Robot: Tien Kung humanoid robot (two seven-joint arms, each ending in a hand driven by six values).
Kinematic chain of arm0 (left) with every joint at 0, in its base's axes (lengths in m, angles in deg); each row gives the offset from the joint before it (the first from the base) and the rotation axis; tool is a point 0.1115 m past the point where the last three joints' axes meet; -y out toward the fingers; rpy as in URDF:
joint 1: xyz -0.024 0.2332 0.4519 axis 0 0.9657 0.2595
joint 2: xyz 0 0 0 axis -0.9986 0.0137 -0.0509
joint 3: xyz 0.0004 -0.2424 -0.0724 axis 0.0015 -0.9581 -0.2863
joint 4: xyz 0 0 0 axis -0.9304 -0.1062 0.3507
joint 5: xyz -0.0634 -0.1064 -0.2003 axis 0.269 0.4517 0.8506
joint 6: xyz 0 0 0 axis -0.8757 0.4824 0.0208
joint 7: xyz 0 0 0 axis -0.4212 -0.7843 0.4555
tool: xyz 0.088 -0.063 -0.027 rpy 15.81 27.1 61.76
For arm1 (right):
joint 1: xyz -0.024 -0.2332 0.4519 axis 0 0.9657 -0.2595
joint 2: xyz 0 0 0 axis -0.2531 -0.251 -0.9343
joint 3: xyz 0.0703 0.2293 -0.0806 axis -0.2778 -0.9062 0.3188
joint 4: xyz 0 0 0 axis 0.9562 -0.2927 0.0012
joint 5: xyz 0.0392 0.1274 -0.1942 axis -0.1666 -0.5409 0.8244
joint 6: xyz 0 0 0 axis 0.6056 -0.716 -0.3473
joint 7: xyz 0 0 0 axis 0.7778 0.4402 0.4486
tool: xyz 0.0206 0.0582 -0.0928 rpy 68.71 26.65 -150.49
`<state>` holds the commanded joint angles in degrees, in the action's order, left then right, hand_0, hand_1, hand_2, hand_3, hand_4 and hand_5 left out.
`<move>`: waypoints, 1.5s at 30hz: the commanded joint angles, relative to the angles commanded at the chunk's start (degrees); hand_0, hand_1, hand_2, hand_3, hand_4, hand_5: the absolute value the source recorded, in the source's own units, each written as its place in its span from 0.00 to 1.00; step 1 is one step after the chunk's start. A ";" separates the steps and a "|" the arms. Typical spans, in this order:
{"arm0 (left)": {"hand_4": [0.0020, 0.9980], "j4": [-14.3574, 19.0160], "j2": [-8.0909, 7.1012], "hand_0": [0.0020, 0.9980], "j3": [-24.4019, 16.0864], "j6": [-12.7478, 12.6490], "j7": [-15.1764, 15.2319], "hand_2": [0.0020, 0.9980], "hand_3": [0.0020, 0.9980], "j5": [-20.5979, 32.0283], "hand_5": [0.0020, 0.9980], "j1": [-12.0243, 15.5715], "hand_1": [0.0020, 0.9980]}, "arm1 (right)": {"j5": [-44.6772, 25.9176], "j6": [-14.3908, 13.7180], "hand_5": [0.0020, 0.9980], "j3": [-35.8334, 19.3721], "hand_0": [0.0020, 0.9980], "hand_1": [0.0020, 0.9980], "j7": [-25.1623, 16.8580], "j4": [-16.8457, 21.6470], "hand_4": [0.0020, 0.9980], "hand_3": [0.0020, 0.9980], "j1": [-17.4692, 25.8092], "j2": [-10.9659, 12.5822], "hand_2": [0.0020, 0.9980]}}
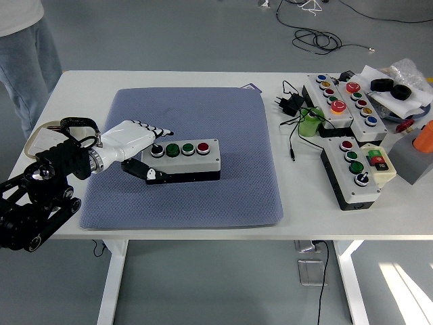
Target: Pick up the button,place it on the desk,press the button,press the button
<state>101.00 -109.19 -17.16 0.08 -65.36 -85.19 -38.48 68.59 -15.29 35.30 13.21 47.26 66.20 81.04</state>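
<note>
Left hand (139,145) at frame left, fingers spread over the left end of the button box (181,160), thumb under it; box sits on the blue mat (223,196), centre-left. Release cleanly, retract left, then press straight down.

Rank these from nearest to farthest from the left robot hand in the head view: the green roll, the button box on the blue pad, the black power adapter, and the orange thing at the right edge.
1. Button box, on the blue pad, right at the left robot hand.
2. Black power adapter and green roll, past the pad's right edge; too close to call.
3. Orange thing, far right edge.
</note>
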 joint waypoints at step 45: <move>0.53 32.93 -3.04 0.07 -10.25 7.37 -8.47 0.06 0.92 -3.39 0.00 11.87 0.01 | -0.37 -0.05 0.48 -0.57 0.79 0.80 -0.18 0.00 0.41 0.75 1.41 -0.03 0.82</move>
<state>133.93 -112.22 -27.42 7.45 -73.83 -88.58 -26.61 68.22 -15.34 34.73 13.03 47.26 67.60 81.01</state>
